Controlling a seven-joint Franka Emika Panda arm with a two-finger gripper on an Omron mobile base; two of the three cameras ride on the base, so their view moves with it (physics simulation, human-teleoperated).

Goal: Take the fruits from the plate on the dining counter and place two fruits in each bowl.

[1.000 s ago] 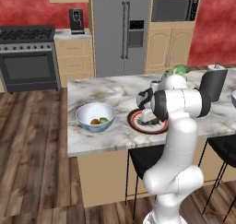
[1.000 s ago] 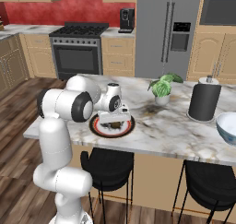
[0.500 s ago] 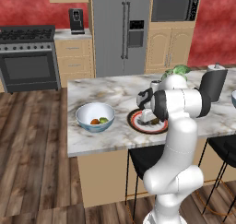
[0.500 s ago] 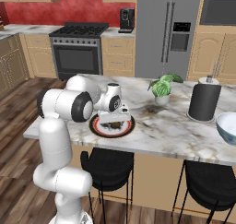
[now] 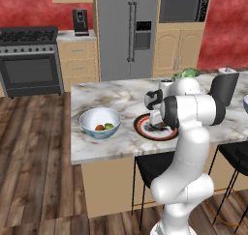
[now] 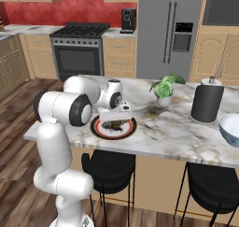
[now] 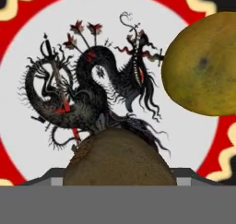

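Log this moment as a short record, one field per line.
plate: on the dining counter, under the gripper
fruits on plate: yellow-green fruit
left bowl: holds orange fruit and green fruit
right bowl: at the counter's far end, contents hidden
gripper: low over the plate, dark brown fruit between the fingers, just lifted
done: one bowl filled
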